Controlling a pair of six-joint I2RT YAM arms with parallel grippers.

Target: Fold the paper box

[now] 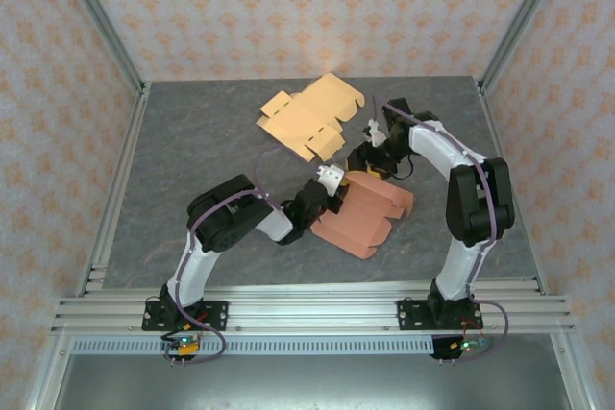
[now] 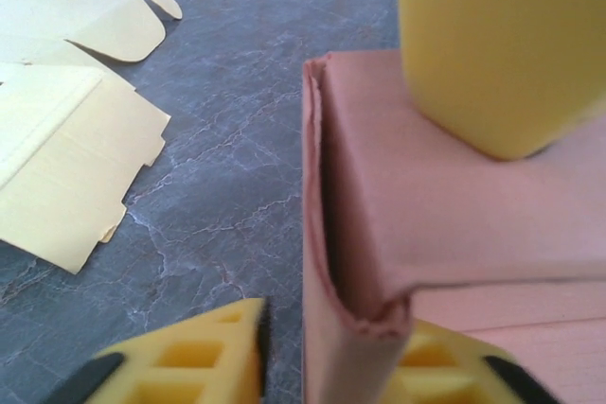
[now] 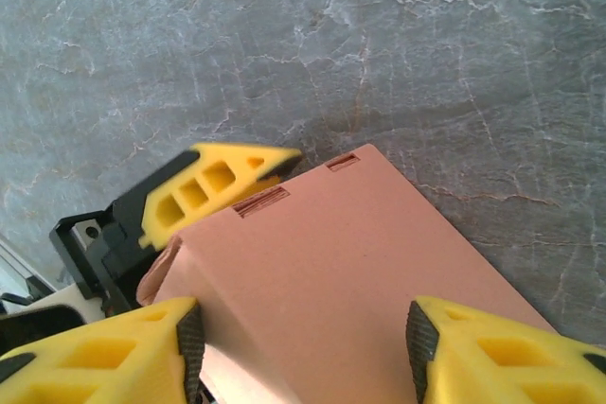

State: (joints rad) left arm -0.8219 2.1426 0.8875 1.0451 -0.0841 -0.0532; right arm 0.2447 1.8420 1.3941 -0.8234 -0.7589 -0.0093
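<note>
Left fingers (image 2: 189,366) loosely straddle the pink box (image 2: 454,196) edge, open table (image 2: 246,139) alongside.

Flat yellow card blank (image 1: 303,122) lying unfolded on grey marbled tabletop (image 1: 192,156), floral papered walls (image 1: 288,7), aluminium rails (image 1: 317,306) along near edge
</note>
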